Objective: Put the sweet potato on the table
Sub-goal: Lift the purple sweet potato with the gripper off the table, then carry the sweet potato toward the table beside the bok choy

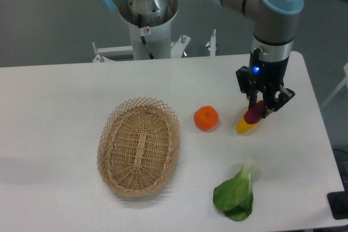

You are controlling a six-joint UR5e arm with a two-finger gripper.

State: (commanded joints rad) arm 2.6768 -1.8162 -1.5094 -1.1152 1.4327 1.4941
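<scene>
The sweet potato (254, 114) is a small dark reddish-purple tuber held between the fingers of my gripper (263, 108), which is shut on it at the right side of the white table (65, 96). It hangs over a yellow-orange oblong vegetable (246, 126) lying on the table; I cannot tell whether the two touch or how far apart they are. The gripper's black fingers hide the tuber's upper end.
A round orange fruit (206, 118) sits left of the gripper. An oval woven wicker basket (139, 146) lies at centre left. A green leafy vegetable (237, 194) lies near the front edge. The arm's base (148, 14) stands behind the table.
</scene>
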